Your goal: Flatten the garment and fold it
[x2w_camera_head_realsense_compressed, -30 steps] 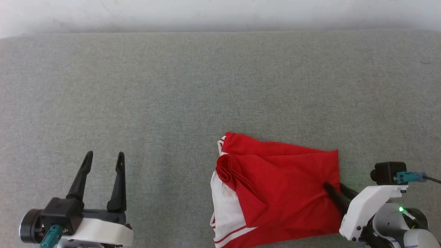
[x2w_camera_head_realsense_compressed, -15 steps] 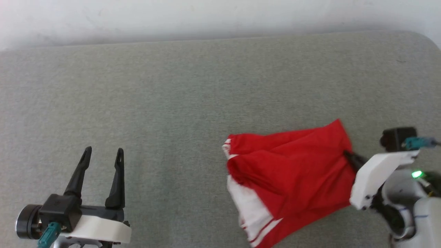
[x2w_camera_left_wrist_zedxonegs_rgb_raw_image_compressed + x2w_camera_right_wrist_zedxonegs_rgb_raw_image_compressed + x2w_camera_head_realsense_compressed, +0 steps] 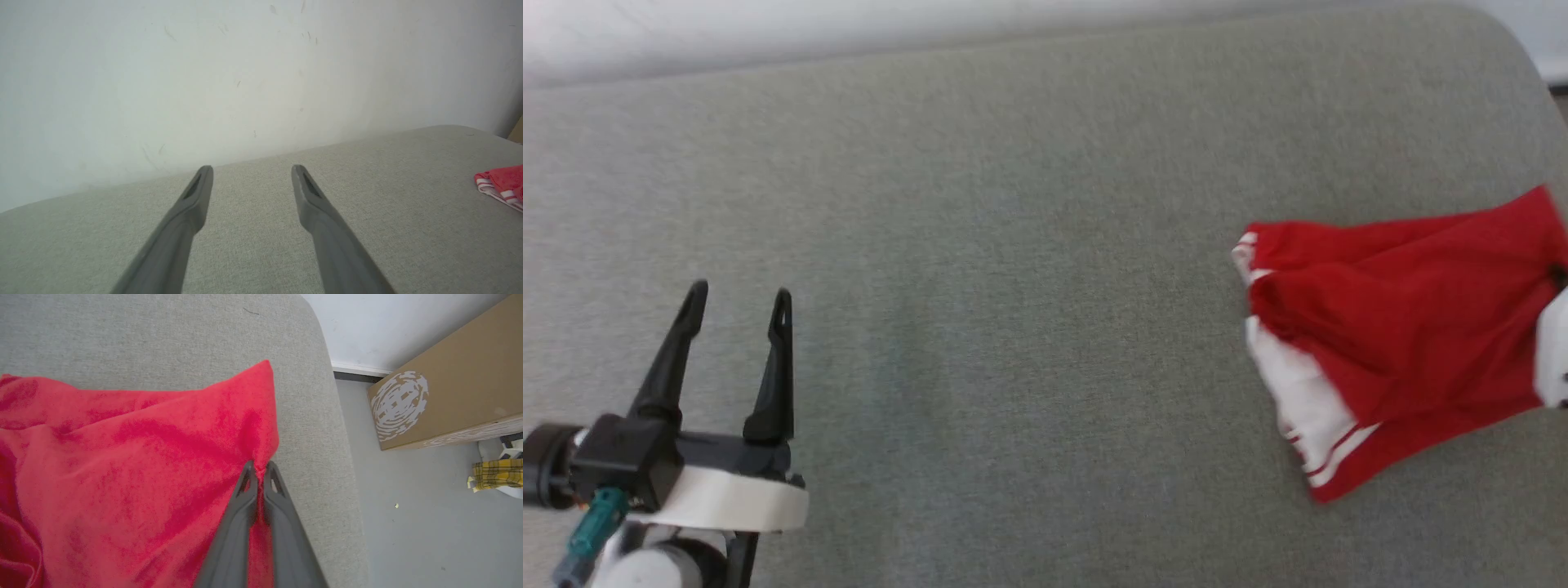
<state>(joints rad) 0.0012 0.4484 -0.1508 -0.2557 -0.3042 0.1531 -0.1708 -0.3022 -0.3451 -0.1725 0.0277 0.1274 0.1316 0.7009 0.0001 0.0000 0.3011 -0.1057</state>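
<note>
Pinching what, exactly?

The right gripper [image 3: 258,468] has both fingers pressed shut on a red edge of the garment [image 3: 1388,359]. The garment lies bunched at the right end of the grey surface [image 3: 1013,286], with a white panel showing. I'd guess the gripper holds that edge so it can drag the cloth aside to the right.

And the other one?

The left gripper [image 3: 740,291] hovers over the surface's left end, well apart from the garment. Its fingers are spread wide and hold nothing. It is probably waiting to take a corner.

I see a grey fabric-covered surface [image 3: 1013,245], with a scuffed white wall [image 3: 204,61] at its twelve o'clock. On the right wrist feed, a brown white-printed cardboard box [image 3: 457,388] sits at two o'clock and a yellow plaid cloth [image 3: 492,473] at three.
</note>
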